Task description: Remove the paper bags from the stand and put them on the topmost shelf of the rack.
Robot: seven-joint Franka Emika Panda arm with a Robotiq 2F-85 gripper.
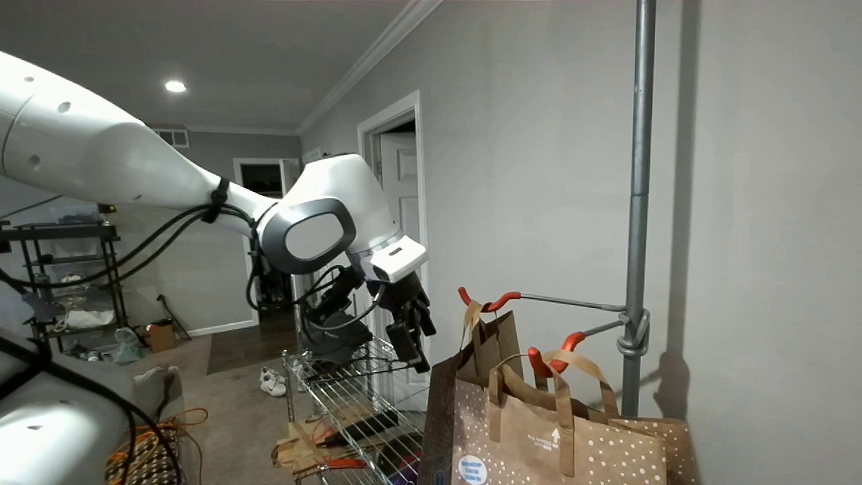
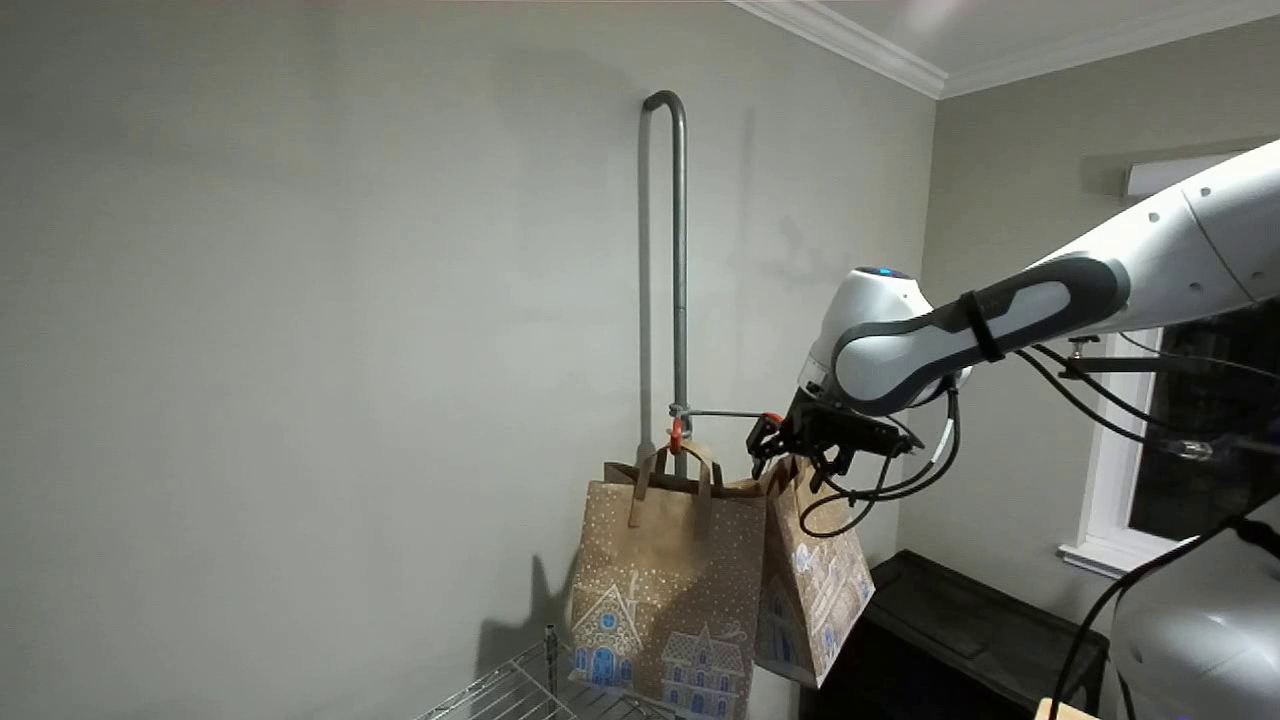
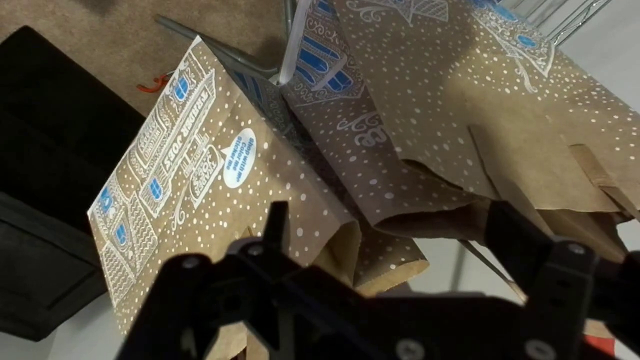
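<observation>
Paper bags (image 2: 665,570): kraft, white-dotted, house-printed, one lettered Trader Joe's; hanging by handles from red-tipped hooks (image 1: 502,301) of the grey pole stand (image 1: 636,202). Rack (image 1: 289,391): chrome wire; topmost shelf (image 1: 347,392) near the bags. Jaws: wide apart, near the bag tops; contact cannot be told.

Paper bags (image 1: 518,438) crowd beneath the hooks (image 1: 504,300) (free room above).
</observation>
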